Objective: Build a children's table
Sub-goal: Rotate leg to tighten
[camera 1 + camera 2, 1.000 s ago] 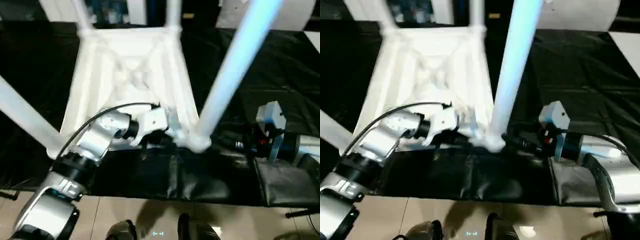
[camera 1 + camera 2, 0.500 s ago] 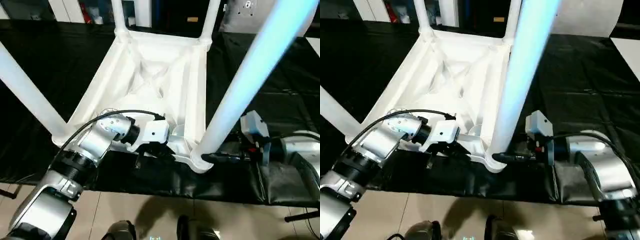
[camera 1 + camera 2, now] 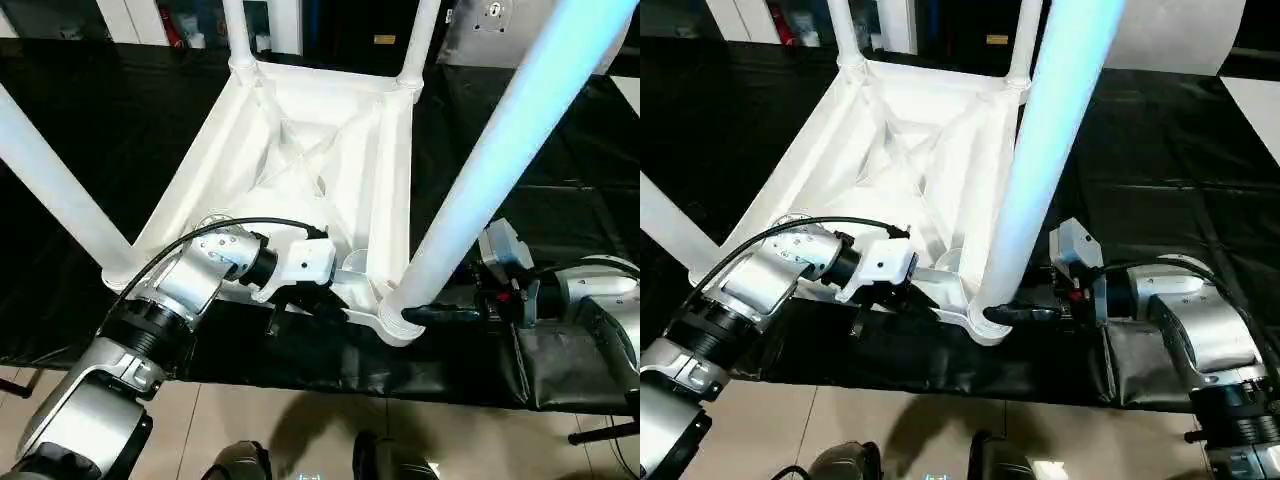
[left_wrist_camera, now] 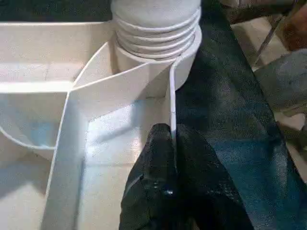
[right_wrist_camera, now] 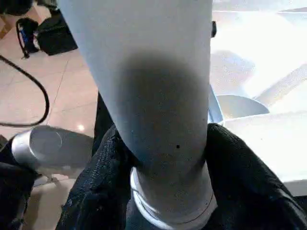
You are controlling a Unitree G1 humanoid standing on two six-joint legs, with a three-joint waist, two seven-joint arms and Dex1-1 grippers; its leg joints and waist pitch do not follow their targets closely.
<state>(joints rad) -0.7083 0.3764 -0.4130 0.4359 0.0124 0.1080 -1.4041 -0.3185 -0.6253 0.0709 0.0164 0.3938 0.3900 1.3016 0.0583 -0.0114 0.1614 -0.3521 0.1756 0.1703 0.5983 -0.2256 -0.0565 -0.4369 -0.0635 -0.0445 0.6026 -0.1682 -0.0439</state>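
Observation:
The children's table lies upside down on the black cover, its ribbed white top [image 3: 320,150] facing up. Legs rise from the corner sockets: the near right leg [image 3: 490,170], the near left leg [image 3: 55,190] and two far ones [image 3: 237,30]. My left gripper [image 3: 300,300] is at the top's front edge, shut on the thin rim wall [image 4: 171,110] close to the near right socket. My right gripper [image 3: 425,313] reaches in from the right, its black fingers [image 5: 240,182] shut on either side of the near right leg's base [image 5: 163,120].
The black table cover [image 3: 560,150] spreads around the table and hangs over the front edge. Beige floor tiles [image 3: 300,430] lie below that edge. A black cable [image 5: 29,96] runs across the floor. A black cable loops over my left forearm [image 3: 190,245].
The table turned and its far end swung to the right a second ago. Both grippers keep their holds on the rim and the leg; both have moved a little.

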